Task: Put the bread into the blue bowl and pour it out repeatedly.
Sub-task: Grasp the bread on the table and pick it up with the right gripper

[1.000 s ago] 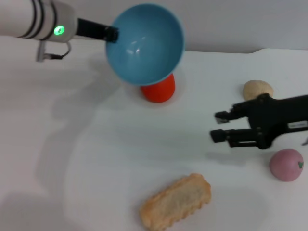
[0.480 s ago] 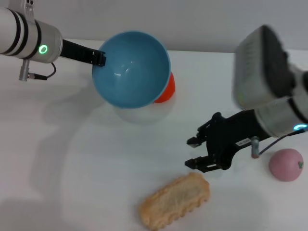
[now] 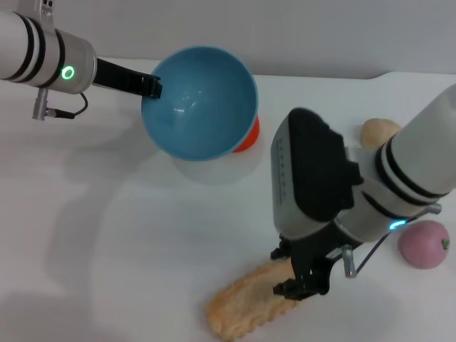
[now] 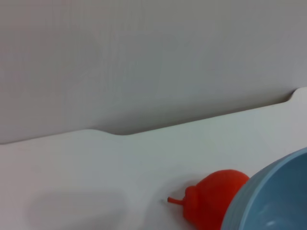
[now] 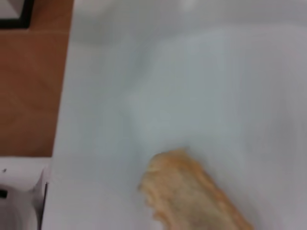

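The bread [image 3: 239, 308] lies flat near the table's front edge; the right wrist view shows one of its ends, the bread [image 5: 192, 196]. My right gripper [image 3: 291, 273] points down over the bread's right end, open, its fingers still above that end. The blue bowl [image 3: 199, 101] hangs tilted above the back of the table with its opening facing me and nothing inside. My left gripper [image 3: 152, 87] is shut on its left rim. A piece of the bowl's rim [image 4: 273, 196] shows in the left wrist view.
A red pear-shaped fruit [image 3: 251, 134] stands behind and under the bowl, also seen as the red fruit [image 4: 213, 197]. A small beige ball [image 3: 380, 131] and a pink apple [image 3: 425, 244] sit at the right. The table's front edge shows beside brown floor [image 5: 29, 81].
My right arm swung in from the right and came down toward the bread's right end. The left arm lowered the bowl slightly and moved it left, then held it.
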Robot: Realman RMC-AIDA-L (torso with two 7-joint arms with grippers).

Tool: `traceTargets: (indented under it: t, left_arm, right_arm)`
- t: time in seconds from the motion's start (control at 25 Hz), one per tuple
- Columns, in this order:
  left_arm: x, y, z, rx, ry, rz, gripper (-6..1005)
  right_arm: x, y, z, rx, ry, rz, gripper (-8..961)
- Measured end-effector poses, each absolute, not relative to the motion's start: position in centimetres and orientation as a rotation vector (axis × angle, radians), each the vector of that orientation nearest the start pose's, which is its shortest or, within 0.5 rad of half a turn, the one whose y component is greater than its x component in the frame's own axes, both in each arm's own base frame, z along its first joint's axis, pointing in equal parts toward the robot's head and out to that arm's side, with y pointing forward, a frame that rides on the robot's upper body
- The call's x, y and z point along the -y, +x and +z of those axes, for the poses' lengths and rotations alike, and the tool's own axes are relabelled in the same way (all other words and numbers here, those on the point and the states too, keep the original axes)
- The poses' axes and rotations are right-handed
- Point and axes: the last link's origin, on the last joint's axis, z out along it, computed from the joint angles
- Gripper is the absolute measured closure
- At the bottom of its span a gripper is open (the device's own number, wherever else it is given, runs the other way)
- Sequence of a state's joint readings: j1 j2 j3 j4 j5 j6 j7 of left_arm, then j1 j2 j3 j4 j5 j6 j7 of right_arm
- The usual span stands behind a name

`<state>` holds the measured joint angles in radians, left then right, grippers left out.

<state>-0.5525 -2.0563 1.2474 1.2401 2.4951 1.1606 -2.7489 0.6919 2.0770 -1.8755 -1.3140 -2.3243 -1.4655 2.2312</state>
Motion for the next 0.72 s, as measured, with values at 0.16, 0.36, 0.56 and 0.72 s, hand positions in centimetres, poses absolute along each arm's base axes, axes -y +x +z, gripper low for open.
traceTargets:
  t: [0.16,0.36,0.56,0.72]
  left_arm:
    - [-40.4,-20.7,3.0,1.218,-2.191,-0.041,985]
    - [-40.5,-20.7,3.2,1.221,-2.186,-0.05,985]
    - [-40.5,-20.6,3.2,1.226,-2.188,-0.058,986]
    - [-40.4,-20.7,3.1,1.236,-2.19,-0.054,986]
  right_arm:
    - [-28.9,11.9,-10.2,0.043,-3.134,-0.683,476]
    - [-27.9,12.4,-11.1,0.104,-3.13,-0.768,478]
    - [-27.0,12.9,-11.8,0.188,-3.11,-0.852,479]
    - [-26.8,13.1,-12.6,0.243,-3.093,-0.863,480]
